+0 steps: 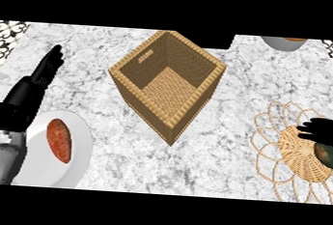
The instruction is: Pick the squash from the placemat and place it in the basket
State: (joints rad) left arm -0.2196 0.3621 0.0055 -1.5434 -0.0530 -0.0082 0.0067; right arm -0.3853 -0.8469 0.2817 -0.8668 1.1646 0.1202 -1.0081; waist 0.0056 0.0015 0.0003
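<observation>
Squash [331, 156], dark green and roundish with an orange-brown patch, lay on the round woven wicker placemat [298, 161] with its looped edge, close to the right border of the head view. The black right robot hand [319, 130] sat directly over the squash's upper side, covering part of it. It was spread open, not clamped on the squash.

The square woven wicker basket [167, 88] stood in the middle of the white-and-grey veined marble bench [225, 137], one corner turned toward the viewer, well apart from the placemat.

At the left, a round white plate [78, 152] carried an oblong reddish-brown piece of food [58, 139]. The black left robot hand [28, 91] rested just beside the plate, spread open and straight, pointing up and holding nothing.

A pale bowl [281, 42] showed partly at the top edge, right of the basket. Past the marble, at both upper corners, ran a black-and-white patterned tile surface [4, 34].
</observation>
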